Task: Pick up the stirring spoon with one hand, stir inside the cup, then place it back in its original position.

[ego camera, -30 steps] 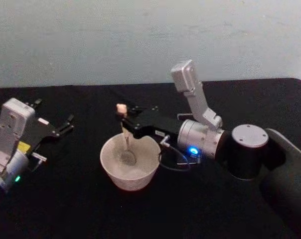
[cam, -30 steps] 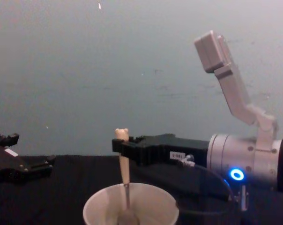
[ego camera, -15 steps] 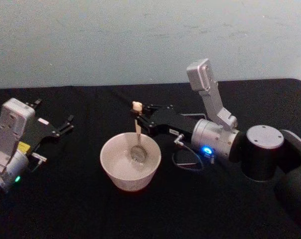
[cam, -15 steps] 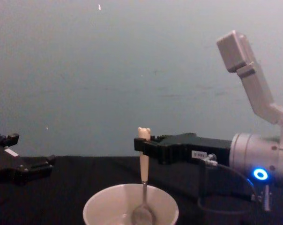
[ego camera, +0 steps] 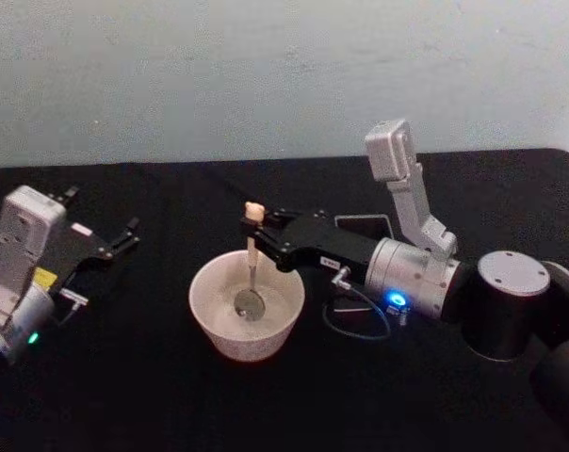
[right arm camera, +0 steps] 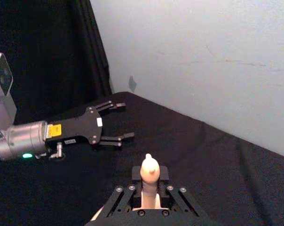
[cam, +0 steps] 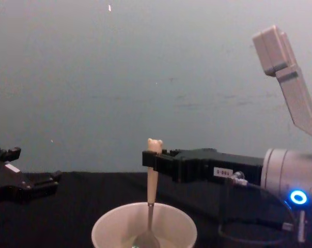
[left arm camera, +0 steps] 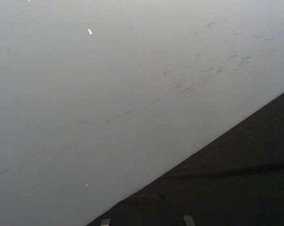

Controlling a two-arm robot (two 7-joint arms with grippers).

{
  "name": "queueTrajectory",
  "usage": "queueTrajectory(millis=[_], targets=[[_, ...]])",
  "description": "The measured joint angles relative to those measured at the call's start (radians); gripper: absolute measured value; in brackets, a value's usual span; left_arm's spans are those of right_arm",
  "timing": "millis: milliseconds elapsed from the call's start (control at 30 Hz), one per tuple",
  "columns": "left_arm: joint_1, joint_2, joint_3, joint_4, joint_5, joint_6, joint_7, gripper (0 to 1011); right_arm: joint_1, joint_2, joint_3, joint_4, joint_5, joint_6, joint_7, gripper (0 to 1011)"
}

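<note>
The stirring spoon [ego camera: 251, 252] stands nearly upright in the cream cup [ego camera: 199, 290], its metal bowl near the cup's floor and its bear head on top. My right gripper [ego camera: 257, 232] is shut on the beige handle just under the bear head. From the chest, the spoon [cam: 151, 178] drops from the right gripper [cam: 152, 161] into the cup [cam: 102, 227]. The right wrist view shows the spoon [right arm camera: 149, 168] clamped between the black fingers [right arm camera: 122, 194]. The dark square holder [ego camera: 365, 225] stands behind my right arm, partly hidden.
My left gripper [ego camera: 103, 217] is parked open at the table's left, away from the cup; it also shows as the left gripper [right arm camera: 122, 121]. A black cloth covers the table [ego camera: 124, 377]. A pale wall rises behind the far edge.
The right gripper carried the spoon to the right and far side of the cup, then back a little left and nearer. The left arm has not moved.
</note>
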Motion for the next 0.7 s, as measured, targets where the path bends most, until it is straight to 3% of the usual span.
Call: queueTrajectory(millis=[700], targets=[[0.000,0.000,0.000,0.000,0.000,0.000,0.000,1001,-0.002,0.012,-0.002,-0.019,0.045,0.002,-0.024,195]])
